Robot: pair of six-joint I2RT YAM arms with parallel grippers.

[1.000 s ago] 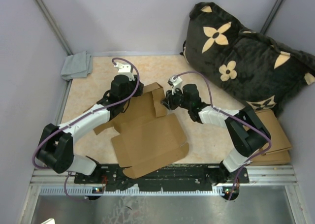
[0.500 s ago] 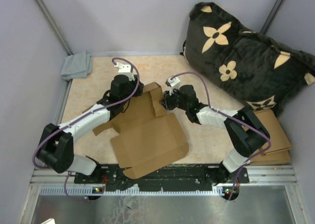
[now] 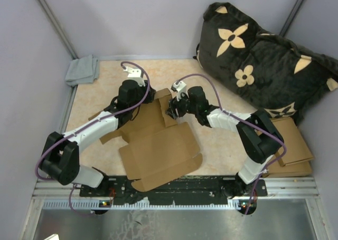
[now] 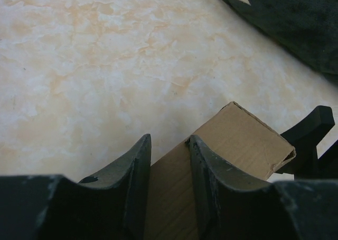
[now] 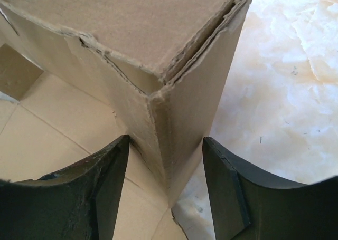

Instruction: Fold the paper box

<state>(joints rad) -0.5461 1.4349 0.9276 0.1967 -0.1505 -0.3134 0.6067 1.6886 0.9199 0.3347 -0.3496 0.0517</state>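
Observation:
The paper box [image 3: 158, 145], plain brown cardboard, lies half folded in the middle of the table, its front panel flat and its back wall raised. My left gripper [image 3: 146, 99] is at the back wall's left part. In the left wrist view its jaws [image 4: 169, 138] are part open around a doubled cardboard wall [image 4: 237, 134]. My right gripper [image 3: 172, 108] stands at the raised right corner. In the right wrist view its fingers [image 5: 165, 141] straddle that corner [image 5: 174, 124] with daylight on the right side, so it is open.
A black cushion with tan flowers [image 3: 264, 55] fills the back right. A stack of flat cardboard pieces [image 3: 297, 145] lies at the right edge. A grey cloth [image 3: 83, 70] sits in the back left corner. Grey walls enclose the beige tabletop [image 3: 100, 87].
My right gripper has slid left along the box's corner and its jaws have spread apart, letting go of the wall. The left gripper has stayed where it was.

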